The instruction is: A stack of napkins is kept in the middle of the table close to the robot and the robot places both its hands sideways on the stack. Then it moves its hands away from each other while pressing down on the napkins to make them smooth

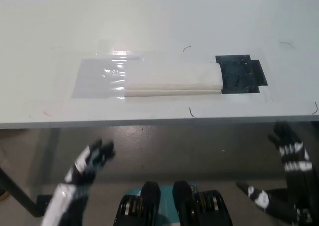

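Table [149, 17] pale, napkin stack [172, 79] near edge, floor [199, 146] dim

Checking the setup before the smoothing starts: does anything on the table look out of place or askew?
The napkin stack lies square, but its clear plastic wrap trails crumpled to its left. A black tape patch sits at its right end. Both hands are in front of the table's near edge.

the left hand [89, 161] is white with black fingers [104, 149]; the right hand [289, 146] is black, with white bands across its fingers [291, 149].
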You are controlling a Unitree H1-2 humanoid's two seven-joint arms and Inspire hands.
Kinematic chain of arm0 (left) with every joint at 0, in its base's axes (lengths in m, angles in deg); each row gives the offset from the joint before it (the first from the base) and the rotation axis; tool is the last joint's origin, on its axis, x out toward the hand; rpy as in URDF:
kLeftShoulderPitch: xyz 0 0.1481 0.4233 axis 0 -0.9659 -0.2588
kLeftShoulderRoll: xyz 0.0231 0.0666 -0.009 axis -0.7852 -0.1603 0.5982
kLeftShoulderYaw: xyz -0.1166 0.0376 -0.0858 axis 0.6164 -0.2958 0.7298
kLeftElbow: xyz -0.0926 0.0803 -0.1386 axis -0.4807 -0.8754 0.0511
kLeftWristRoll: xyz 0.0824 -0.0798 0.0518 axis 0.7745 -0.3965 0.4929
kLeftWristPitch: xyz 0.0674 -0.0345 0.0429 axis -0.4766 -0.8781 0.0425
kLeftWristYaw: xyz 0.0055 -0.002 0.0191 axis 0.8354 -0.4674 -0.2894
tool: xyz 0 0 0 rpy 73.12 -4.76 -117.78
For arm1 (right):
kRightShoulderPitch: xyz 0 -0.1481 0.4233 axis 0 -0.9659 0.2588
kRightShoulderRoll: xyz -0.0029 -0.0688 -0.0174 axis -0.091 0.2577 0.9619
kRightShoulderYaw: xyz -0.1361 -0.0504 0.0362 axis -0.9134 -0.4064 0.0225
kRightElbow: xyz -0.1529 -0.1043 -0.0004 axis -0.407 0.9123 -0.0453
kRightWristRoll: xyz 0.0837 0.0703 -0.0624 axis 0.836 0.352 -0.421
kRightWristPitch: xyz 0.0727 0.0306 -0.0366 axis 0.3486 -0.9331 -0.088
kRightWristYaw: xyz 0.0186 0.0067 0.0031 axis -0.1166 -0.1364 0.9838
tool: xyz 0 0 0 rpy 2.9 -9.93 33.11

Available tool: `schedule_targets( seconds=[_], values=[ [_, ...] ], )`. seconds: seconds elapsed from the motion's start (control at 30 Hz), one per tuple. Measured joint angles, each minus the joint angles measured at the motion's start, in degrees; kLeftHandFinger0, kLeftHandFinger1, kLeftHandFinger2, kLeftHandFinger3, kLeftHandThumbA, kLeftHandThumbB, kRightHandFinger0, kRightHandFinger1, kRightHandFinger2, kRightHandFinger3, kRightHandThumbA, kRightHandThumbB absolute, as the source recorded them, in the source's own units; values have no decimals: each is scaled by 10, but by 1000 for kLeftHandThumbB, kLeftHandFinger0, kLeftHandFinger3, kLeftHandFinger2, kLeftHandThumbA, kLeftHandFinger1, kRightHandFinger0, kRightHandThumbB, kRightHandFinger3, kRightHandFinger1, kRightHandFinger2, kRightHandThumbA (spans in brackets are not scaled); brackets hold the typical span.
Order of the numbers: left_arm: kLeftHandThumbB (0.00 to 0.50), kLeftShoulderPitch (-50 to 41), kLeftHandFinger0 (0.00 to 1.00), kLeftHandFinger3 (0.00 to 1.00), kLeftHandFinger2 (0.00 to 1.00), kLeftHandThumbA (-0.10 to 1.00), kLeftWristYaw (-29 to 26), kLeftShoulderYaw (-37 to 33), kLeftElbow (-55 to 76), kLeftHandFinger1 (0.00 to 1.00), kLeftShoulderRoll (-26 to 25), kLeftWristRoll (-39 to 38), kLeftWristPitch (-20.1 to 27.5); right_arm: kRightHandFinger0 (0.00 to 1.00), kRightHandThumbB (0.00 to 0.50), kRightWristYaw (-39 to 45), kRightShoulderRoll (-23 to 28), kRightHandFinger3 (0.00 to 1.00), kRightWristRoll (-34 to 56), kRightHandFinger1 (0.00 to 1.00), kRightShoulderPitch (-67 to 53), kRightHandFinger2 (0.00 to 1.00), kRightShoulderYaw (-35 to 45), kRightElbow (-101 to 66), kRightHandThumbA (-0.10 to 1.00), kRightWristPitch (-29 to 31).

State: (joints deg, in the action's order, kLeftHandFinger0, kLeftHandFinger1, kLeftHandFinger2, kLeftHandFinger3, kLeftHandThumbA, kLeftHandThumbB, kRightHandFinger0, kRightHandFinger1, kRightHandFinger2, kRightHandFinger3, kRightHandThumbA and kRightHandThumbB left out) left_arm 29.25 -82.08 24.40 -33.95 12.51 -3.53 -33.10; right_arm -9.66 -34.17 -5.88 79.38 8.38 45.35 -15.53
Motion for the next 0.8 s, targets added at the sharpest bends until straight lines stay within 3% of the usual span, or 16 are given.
schedule_targets(
  seconds=[0.13, 0.27, 0.4, 0.43, 0.5, 0.6, 0.67, 0.7, 0.8],
  values=[
    [358, 105, 1000, 1000, 1000, 1000, -1, 9, 6, 1000, 7, -17, -33, 1000, 451, 2, -8, 1000, 3, 1000, 72, 1000, -8, -8, 1000, -22],
    [399, 204, 1000, 1000, 1000, 1000, -6, 25, -50, 1000, 36, -20, -52, 1000, 493, 3, -26, 1000, 13, 1000, 151, 1000, -9, 9, 1000, -51],
    [346, 287, 1000, 1000, 1000, 1000, -22, 40, -142, 1000, 77, -4, -69, 1000, 431, -2, -57, 1000, 14, 1000, 232, 1000, -7, 60, 1000, -82],
    [346, 305, 1000, 1000, 1000, 1000, -26, 42, -163, 1000, 84, 1, -70, 1000, 390, -4, -65, 1000, 14, 1000, 250, 1000, -7, 72, 1000, -89],
    [295, 335, 1000, 1000, 1000, 1000, -30, 48, -201, 1000, 95, 5, -75, 1000, 316, -7, -79, 1000, 13, 1000, 280, 1000, -5, 89, 1000, -102],
    [350, 387, 1000, 1000, 1000, 1000, -34, 63, -261, 1000, 104, 1, -85, 1000, 260, -14, -97, 1000, 17, 1000, 323, 1000, 7, 119, 1000, -124],
    [351, 424, 1000, 1000, 1000, 1000, -37, 79, -313, 1000, 109, -7, -95, 1000, 257, -22, -107, 1000, 21, 1000, 359, 1000, 21, 147, 1000, -138],
    [369, 441, 1000, 1000, 1000, 1000, -37, 86, -336, 1000, 111, -12, -100, 1000, 273, -25, -110, 1000, 23, 1000, 376, 1000, 29, 162, 1000, -145],
    [364, 479, 1000, 1000, 1000, 1000, -39, 106, -388, 1000, 116, -27, -111, 1000, 302, -31, -112, 1000, 27, 1000, 413, 1000, 43, 202, 1000, -154]
  ],
)
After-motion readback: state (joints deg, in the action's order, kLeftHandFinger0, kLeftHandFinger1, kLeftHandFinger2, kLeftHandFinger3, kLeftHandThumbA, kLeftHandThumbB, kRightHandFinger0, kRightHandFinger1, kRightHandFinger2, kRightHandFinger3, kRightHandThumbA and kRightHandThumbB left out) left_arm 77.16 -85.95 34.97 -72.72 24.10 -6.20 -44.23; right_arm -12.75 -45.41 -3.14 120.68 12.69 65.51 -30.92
